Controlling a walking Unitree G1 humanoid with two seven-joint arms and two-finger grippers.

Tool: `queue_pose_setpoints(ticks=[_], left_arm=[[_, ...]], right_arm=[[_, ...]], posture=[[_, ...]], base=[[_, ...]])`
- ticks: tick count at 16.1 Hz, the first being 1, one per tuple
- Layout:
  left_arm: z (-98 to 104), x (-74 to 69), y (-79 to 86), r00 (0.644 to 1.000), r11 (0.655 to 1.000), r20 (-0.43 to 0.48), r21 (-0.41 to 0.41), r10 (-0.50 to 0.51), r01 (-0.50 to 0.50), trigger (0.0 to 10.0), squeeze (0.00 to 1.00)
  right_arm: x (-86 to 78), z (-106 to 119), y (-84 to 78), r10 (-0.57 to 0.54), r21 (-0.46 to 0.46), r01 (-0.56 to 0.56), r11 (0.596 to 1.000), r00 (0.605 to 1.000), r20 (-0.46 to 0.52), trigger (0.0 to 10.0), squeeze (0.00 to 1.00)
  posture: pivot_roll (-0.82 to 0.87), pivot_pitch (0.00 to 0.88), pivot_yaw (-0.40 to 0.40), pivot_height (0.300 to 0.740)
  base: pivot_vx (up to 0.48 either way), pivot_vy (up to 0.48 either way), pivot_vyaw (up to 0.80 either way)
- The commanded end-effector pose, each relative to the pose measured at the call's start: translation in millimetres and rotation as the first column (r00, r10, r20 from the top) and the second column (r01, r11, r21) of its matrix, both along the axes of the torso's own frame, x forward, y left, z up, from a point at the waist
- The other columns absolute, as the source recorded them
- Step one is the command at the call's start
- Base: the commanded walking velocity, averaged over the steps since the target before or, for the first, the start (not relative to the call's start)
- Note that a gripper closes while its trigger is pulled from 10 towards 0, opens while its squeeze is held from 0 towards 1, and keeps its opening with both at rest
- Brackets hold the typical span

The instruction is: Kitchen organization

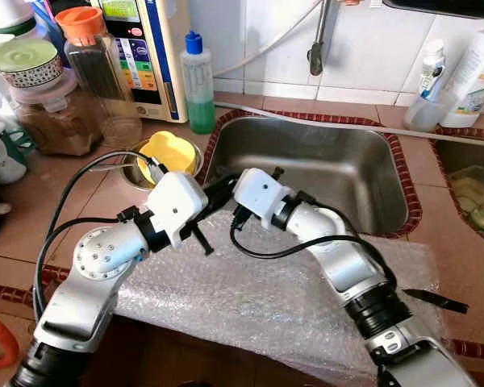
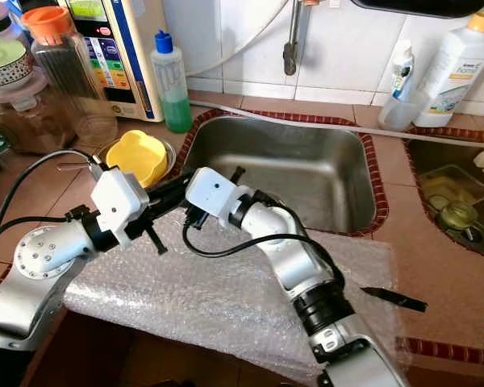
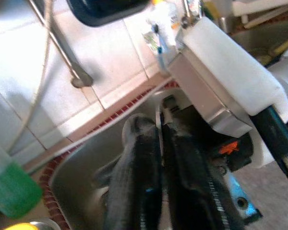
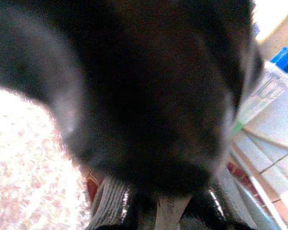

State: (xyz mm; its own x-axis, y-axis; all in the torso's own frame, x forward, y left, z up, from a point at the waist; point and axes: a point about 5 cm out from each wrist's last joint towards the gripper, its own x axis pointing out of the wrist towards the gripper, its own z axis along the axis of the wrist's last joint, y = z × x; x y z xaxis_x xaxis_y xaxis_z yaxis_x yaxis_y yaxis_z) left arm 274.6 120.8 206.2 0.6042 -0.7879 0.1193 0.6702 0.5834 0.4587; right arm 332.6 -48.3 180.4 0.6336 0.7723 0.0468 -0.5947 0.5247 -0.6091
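Setting: tiled brown kitchen counter (image 1: 81, 201) with a stainless steel sink basin (image 1: 323, 165); sheet of clear bubble wrap (image 1: 250, 298) spread over the counter's front edge, just before the basin.

Left gripper (image 1: 219, 193): reaching rightward from its white wrist block to the basin's near-left corner; in the left wrist view, long black fingers (image 3: 139, 182) lying side by side with barely a slit between, so drawn narrow; a thin pale strip seen in that slit, too blurred to name.

Right gripper (image 2: 193, 177): folded back leftward across the sheet, tip meeting the left one tip to tip; spread of its fingers not to be told, right wrist view smothered by a dark blur.

Task's thing: taken to be the thin pale strip between the fingers; bubble wrap lying flat under and in front of both wrists, long axis running left to right along the counter edge.

Deciding relation: strip between the fingers where the pincers meet; sheet directly below both pincers; both about equally near its far edge by the basin, right forearm lying across more of it.

Nearby: yellow plastic cup (image 1: 171, 153) in a small steel bowl (image 1: 133, 171) left of the basin; bottle of green liquid with a blue cap (image 1: 198, 85) behind it; black flat strip (image 1: 436, 300) on the sheet's right corner.

Judgement: probably a hand-to-hand pass or a shared pinch at the corner; risk of fingers fouling each other.
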Motion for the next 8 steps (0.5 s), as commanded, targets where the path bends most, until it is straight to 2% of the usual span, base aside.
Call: queue_pose_setpoints(ticks=[1,5,6,8], left_arm=[[-0.5,2.5,7.3,0.999,0.999,0.01,0.002,0.04,-0.04,10.0,1.0],[0.6,4.1,7.2,0.998,0.999,0.028,-0.005,0.047,-0.047,10.0,1.0],[0.3,4.8,6.7,0.998,0.999,0.031,-0.011,0.05,-0.049,10.0,1.0],[-0.9,5.2,7.0,0.998,0.998,0.029,-0.025,0.058,-0.057,10.0,1.0]], right_arm=[[9.0,6.4,-30.1,-0.13,0.039,0.129,0.991,0.991,0.02,0.0,0.0],[10.3,9.9,-52.4,-0.21,0.033,0.209,0.977,0.977,0.035,0.0,0.0],[10.0,10.3,-64.6,-0.249,0.022,0.248,0.968,0.967,0.048,0.0,0.0],[9.7,11.1,-78.1,-0.289,0.064,0.287,0.956,0.957,0.032,0.0,0.0]], posture=[[-0.16,0.094,0.067,0.74],[-0.18,0.103,0.081,0.74],[-0.18,0.106,0.085,0.74],[-0.18,0.111,0.089,0.74]], base=[[0.0,0.0,0.0],[0.0,0.0,0.0],[0.0,0.0,0.0],[0.0,0.0,0.0]])
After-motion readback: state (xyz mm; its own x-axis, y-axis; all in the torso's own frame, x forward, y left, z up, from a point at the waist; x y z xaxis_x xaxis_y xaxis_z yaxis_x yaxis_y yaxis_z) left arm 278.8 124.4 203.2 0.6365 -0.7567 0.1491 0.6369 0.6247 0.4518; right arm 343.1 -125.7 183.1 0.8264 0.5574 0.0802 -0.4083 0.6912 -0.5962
